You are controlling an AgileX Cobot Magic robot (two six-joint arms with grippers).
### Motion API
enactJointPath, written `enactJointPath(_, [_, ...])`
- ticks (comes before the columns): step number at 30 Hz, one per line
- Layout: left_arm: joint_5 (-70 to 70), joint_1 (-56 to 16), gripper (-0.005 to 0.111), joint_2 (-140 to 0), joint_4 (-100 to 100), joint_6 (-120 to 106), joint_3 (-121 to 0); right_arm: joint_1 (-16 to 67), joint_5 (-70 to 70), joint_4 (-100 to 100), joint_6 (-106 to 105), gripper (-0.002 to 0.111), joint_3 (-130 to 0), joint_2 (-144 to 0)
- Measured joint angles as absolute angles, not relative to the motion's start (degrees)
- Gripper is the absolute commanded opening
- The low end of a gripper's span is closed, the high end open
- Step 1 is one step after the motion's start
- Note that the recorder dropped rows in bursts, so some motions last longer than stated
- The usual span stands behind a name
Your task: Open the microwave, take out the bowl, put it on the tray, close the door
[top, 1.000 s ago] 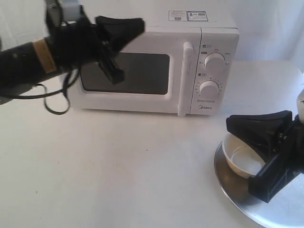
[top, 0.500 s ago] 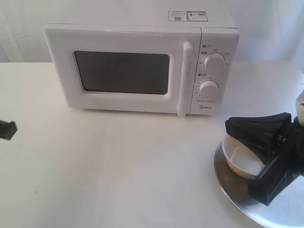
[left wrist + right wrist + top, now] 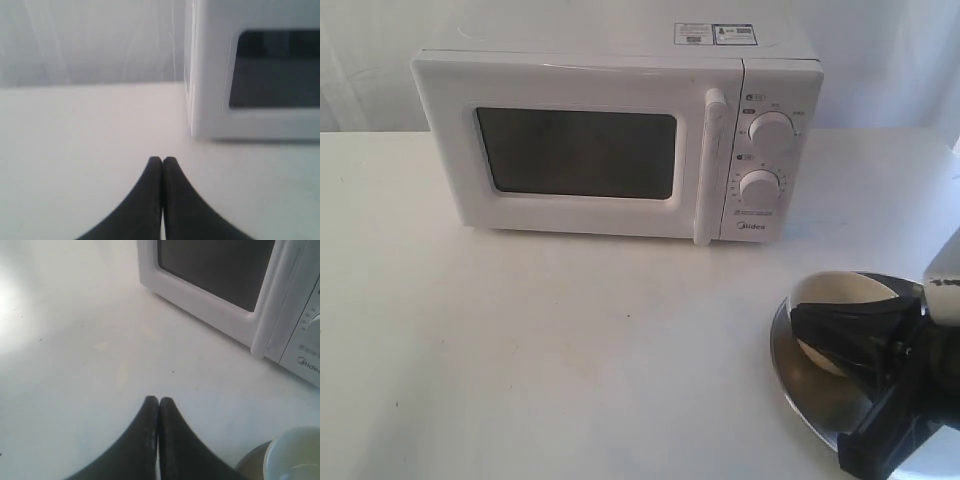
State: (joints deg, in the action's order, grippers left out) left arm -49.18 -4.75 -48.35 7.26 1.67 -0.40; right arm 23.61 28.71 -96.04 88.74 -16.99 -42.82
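The white microwave (image 3: 620, 140) stands at the back of the table with its door (image 3: 575, 215) flush against the body, dark window and bar handle (image 3: 710, 165) facing me. The cream bowl (image 3: 845, 288) rests on the silver tray (image 3: 805, 400) at the front right. Half of it is hidden behind my right gripper (image 3: 810, 325). In the right wrist view that gripper (image 3: 159, 400) is shut on nothing, with the bowl (image 3: 295, 455) beside it and apart from it. My left gripper (image 3: 162, 160) is shut and empty beside the microwave's corner (image 3: 200, 100); the exterior view does not show it.
White table (image 3: 520, 350) under everything, with a pale curtain behind. The microwave's two dials (image 3: 770, 130) sit right of the door. The tray runs past the frame's lower right edge.
My left arm has pulled away from the microwave's front and left the exterior view. My right gripper has moved down; the bowl stays on the tray.
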Motion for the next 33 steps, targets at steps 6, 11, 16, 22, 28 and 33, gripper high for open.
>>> enactJointPath(6, [-30.64, -4.75, 0.0, -48.35, 10.09, 0.88, -0.4, 23.61, 30.63, -94.99, 88.26, 0.0, -15.04, -42.82])
enactJointPath(11, [-23.55, -4.75, 0.0, -48.35, 10.65, 0.36, -0.4, 23.61, 30.76, -93.64, 87.91, 0.0, -14.26, -42.82])
enactJointPath(16, [-22.89, -4.75, 0.0, -48.35, 10.65, 0.0, -0.4, 23.61, 30.76, -92.94, 87.91, 0.0, -14.23, -42.82])
enactJointPath(22, [-22.89, -4.75, 0.0, -48.35, 10.65, 0.0, -0.4, 23.61, 30.76, -92.73, 87.91, 0.0, -14.23, -42.82])
enactJointPath(28, [-22.29, -4.64, 0.0, -47.28, 10.91, -1.36, -0.4, 23.61, 30.76, -92.62, 87.91, 0.0, -14.23, -42.82])
enactJointPath(33, [-13.69, -0.65, 0.0, -36.36, 14.81, -15.51, -0.4, 23.61, 30.76, -92.62, 87.91, 0.0, -14.23, -42.82])
